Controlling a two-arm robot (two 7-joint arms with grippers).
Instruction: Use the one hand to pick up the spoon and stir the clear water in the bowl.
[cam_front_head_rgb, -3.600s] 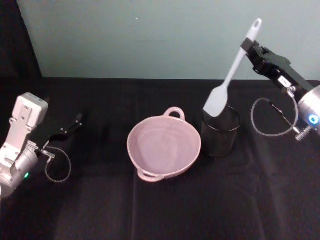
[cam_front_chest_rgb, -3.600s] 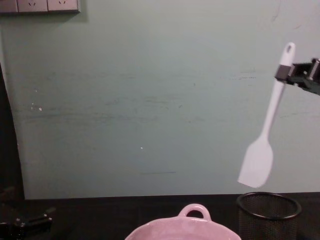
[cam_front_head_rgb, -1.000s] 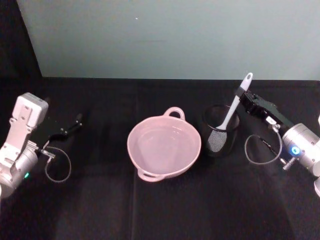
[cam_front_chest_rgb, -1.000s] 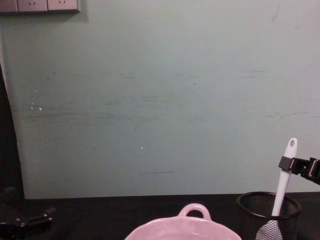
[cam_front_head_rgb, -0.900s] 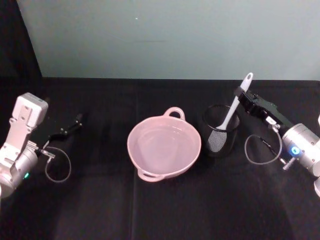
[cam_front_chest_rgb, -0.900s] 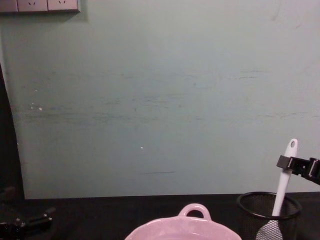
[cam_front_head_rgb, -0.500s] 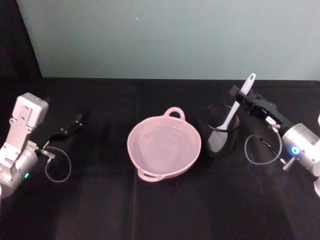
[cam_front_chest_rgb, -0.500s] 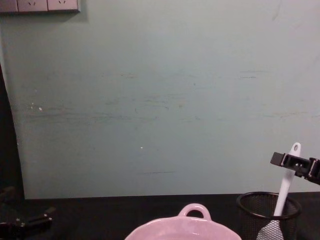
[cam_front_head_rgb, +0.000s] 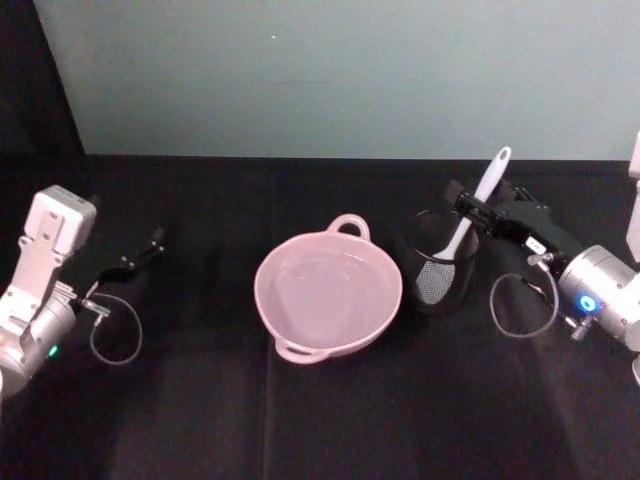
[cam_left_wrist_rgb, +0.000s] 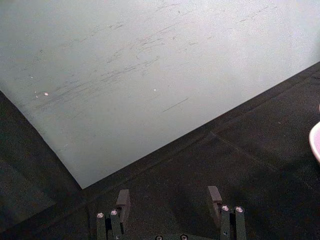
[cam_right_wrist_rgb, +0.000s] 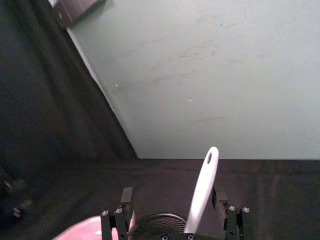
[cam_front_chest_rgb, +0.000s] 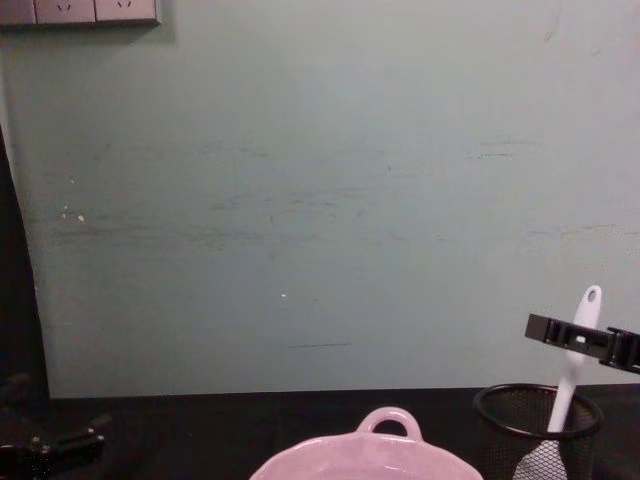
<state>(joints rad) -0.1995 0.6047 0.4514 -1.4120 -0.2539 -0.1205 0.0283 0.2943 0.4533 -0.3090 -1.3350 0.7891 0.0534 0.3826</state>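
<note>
The spoon now stands in the black mesh cup, scoop down and handle leaning up and out, where seconds ago it hung high above the cup. Since then the right gripper has spread its jaws wide and let go; the handle stands between them, nearer one finger, and contact cannot be judged. This looks like the closing step, the stirrer put away. The pink bowl of water sits just left of the cup. The left gripper hangs open, far left above the surface.
</note>
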